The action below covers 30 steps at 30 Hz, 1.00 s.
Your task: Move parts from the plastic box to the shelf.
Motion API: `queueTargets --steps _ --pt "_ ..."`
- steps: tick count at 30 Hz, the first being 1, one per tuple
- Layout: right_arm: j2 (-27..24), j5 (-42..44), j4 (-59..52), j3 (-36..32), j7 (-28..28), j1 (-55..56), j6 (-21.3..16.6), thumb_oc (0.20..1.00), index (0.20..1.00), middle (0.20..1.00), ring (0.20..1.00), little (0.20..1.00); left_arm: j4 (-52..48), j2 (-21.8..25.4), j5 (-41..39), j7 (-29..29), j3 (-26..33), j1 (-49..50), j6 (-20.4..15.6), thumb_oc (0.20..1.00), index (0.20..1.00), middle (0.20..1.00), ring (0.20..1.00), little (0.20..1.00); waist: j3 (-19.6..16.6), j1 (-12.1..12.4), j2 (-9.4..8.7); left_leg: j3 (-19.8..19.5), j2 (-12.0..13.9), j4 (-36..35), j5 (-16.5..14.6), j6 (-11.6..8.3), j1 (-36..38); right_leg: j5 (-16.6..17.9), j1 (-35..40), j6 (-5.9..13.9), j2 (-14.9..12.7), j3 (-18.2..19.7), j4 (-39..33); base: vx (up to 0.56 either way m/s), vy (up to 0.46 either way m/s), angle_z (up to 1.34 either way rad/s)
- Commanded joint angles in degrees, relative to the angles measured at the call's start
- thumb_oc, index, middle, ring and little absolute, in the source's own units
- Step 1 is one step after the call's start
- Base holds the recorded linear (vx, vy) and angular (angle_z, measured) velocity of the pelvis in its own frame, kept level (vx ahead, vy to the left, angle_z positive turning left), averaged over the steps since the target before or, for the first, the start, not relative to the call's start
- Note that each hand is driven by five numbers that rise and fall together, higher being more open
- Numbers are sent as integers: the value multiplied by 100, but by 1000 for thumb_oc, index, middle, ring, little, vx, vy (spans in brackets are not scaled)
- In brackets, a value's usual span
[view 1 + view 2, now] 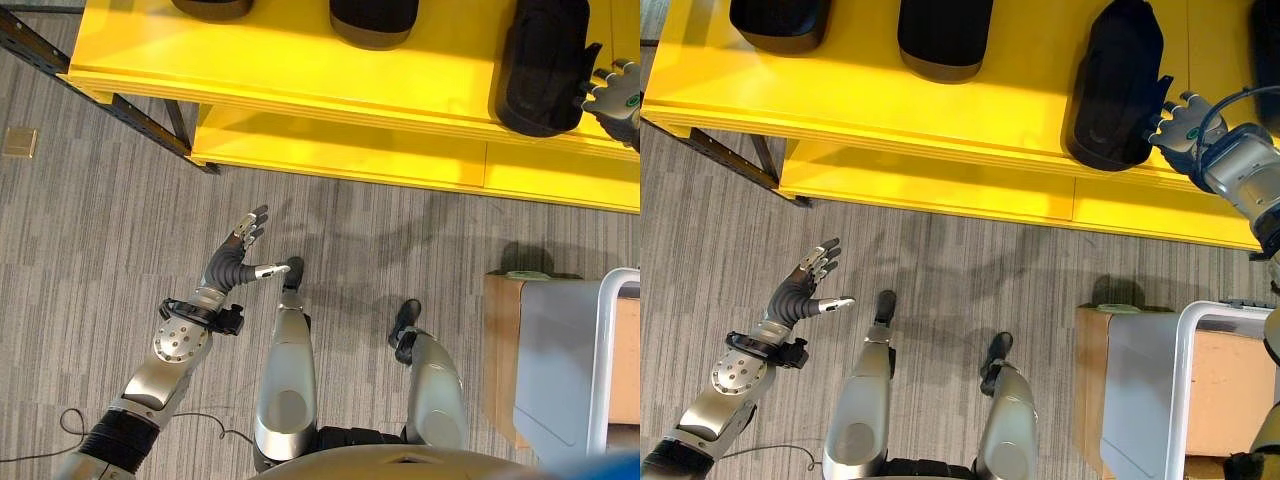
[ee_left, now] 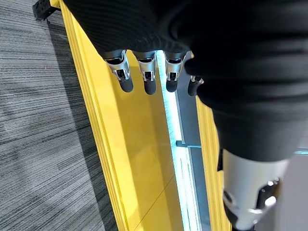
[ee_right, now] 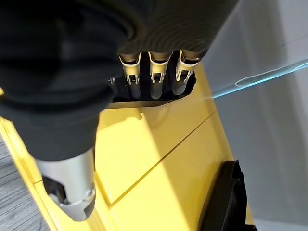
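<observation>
A yellow shelf (image 1: 300,70) runs across the top, and several black parts lie on it. My right hand (image 1: 1185,130) is at the right side of one of them, a long black part (image 1: 1115,90). In the right wrist view, its straight fingers (image 3: 152,89) rest on that part's edge (image 3: 188,88), with the thumb held apart, so the hand is open. My left hand (image 1: 235,260) hangs open over the floor in front of the shelf, holding nothing. The grey plastic box (image 1: 1140,390) stands at the lower right.
Two more black parts (image 1: 945,35) (image 1: 780,20) lie further left on the shelf. A lower yellow shelf board (image 1: 340,155) juts out beneath it. The box sits on a brown stand (image 1: 500,340). A dark metal frame leg (image 1: 120,105) slants at the left.
</observation>
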Motion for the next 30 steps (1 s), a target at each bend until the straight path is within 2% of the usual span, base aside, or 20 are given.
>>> queueTargets --steps 1,11,30 --pt "-417 -71 123 103 -58 -289 318 1000 1000 1000 1000 1000 -591 203 82 -20 262 204 -348 1000 1000 1000 1000 1000 -42 -64 -86 -51 273 417 -544 -47 -2 162 -42 -87 118 166 -43 0 0 0" --pt "-505 -45 258 103 -139 -294 395 1000 1000 1000 1000 1000 -562 192 70 -44 317 222 -358 1000 1000 1000 1000 1000 -26 -95 -68 -69 280 382 -512 -52 12 159 -52 -99 130 185 -27 0 0 0" --pt "-568 1 484 103 -169 -203 465 1000 1000 1000 1000 1000 -524 91 58 -75 379 263 -353 1000 1000 1000 1000 1000 -16 -203 74 -39 311 359 -479 -67 55 161 -92 -98 156 222 7 0 0 0"
